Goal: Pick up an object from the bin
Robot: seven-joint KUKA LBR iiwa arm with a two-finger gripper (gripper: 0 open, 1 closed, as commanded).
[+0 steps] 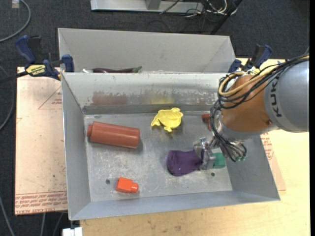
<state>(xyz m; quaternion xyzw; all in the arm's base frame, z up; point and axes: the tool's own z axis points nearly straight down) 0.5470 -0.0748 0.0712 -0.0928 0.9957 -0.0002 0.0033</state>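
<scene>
My gripper is down near the bin floor at the right, its metal fingers against the right edge of a floppy purple thing. A small green piece lies right beside the fingers on their right. A crumpled yellow thing lies farther back, to the upper left of the gripper.
A red-brown cylinder lies on its side at the left of the bin. A small orange block sits near the front left. A small red thing peeks out at the back, by the arm's orange cover.
</scene>
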